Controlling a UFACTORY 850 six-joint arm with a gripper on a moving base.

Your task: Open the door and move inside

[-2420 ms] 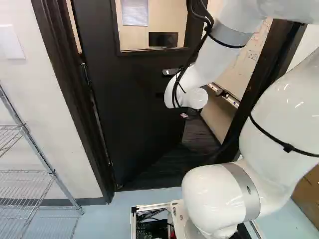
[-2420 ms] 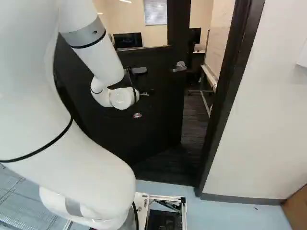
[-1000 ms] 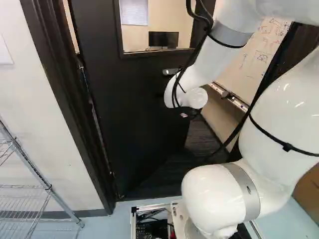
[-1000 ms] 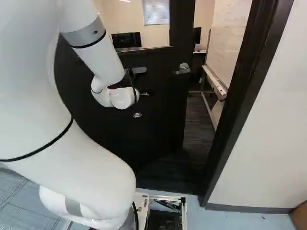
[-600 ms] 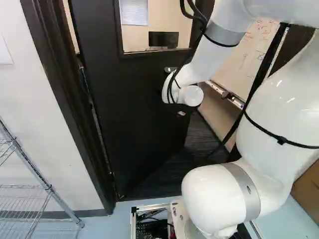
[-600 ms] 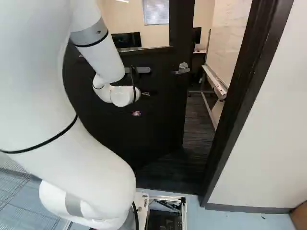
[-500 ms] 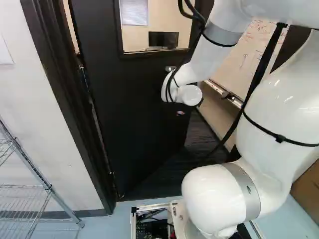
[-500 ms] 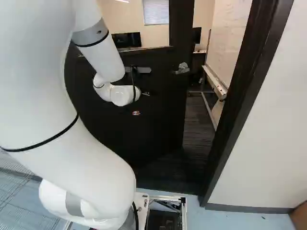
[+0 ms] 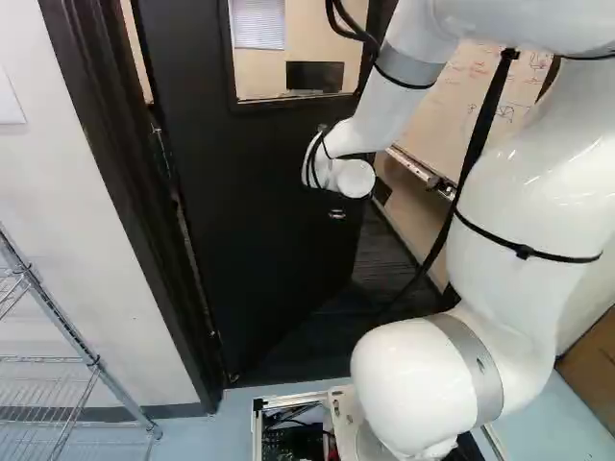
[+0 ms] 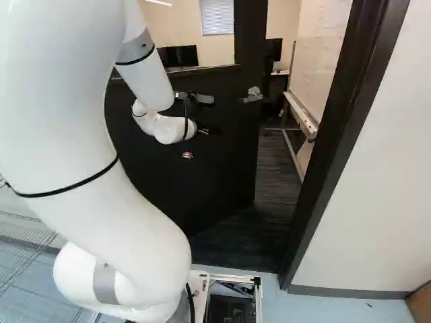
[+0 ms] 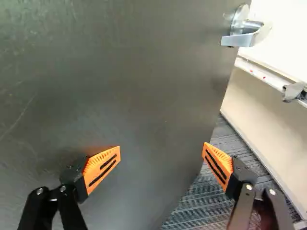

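Note:
The dark door (image 9: 259, 240) stands partly open, swung away from the base; its lever handle (image 10: 253, 95) shows near its free edge. My gripper (image 10: 203, 131) is at the door's face, mostly hidden behind the white wrist, lower than the handle and to its hinge side. In the wrist view the gripper (image 11: 162, 149) is open, its orange-padded fingers wide apart with nothing gripped. Door surface (image 11: 120, 86) fills the space ahead, one finger close over it; contact cannot be told. The other finger reaches past the free edge, with the handle (image 11: 240, 36) farther ahead on that side.
The dark door frame (image 10: 337, 141) borders the gap beside the door's free edge. Dark flooring (image 10: 279, 175) runs through it, past a whiteboard stand (image 10: 302, 114). A wire shelf (image 9: 82, 331) stands at the left of the left base view. A brown box (image 9: 591, 360) is at its right.
The base moved toward the doorway early on, then held still. Since then my arm has reached forward, shifting left in the left base view, and the door has swung slightly farther away.

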